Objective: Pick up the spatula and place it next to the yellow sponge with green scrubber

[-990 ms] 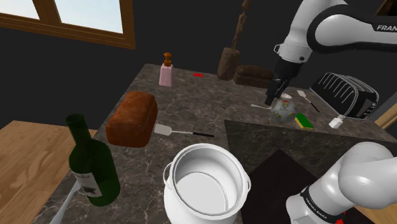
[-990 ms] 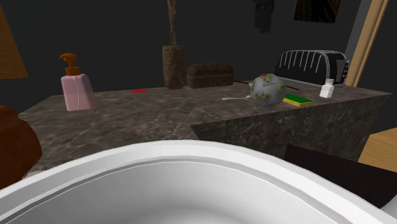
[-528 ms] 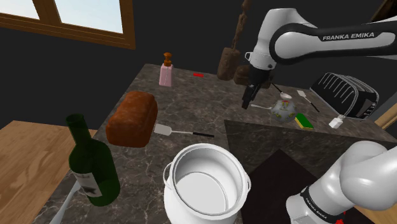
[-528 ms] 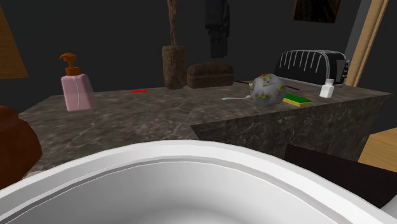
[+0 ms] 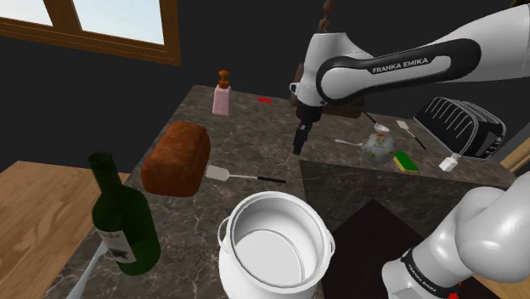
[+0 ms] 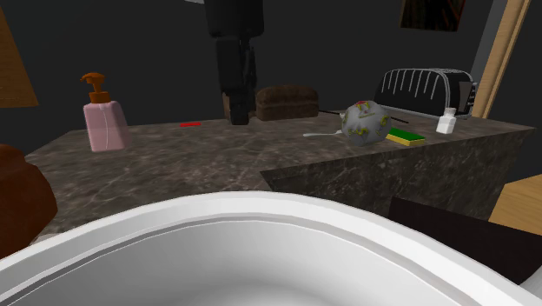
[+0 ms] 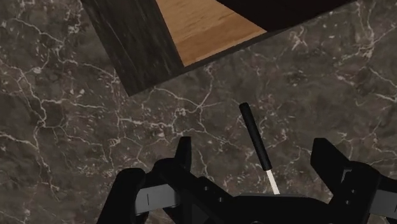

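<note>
Shoulder view: arm (image 5: 374,68) reaches across the table (image 5: 255,140), and the jaws hang above it just past the spatula's black handle end. The spatula (image 5: 246,177) lies flat mid-table with its white blade beside the brown loaf (image 5: 176,158). The sponge (image 5: 406,161), yellow with green, is well apart from it, just beside the floral teapot (image 5: 376,146). Count: 1 green bottle (image 5: 123,217), 1 white pot (image 5: 273,242), 1 pink soap dispenser (image 5: 222,98), 1 toaster (image 5: 463,126), 1 spoon (image 5: 346,142), 1 small white bottle (image 5: 448,163), and 1 second white-bladed tool (image 5: 408,129) near the toaster.

Second exterior view: the pot rim takes up the foreground and hides the spatula. The jaws hang in front of the brown vase, left of a second, dark loaf (image 6: 287,102). The sponge sits between the teapot and the small white bottle.

Wrist view: settles the jaw state, which is apart. Fingers (image 7: 184,156) stand either side of the spatula handle without touching it. The handle lies flat on the table, and wood floor (image 7: 203,32) shows past the table edge.
</note>
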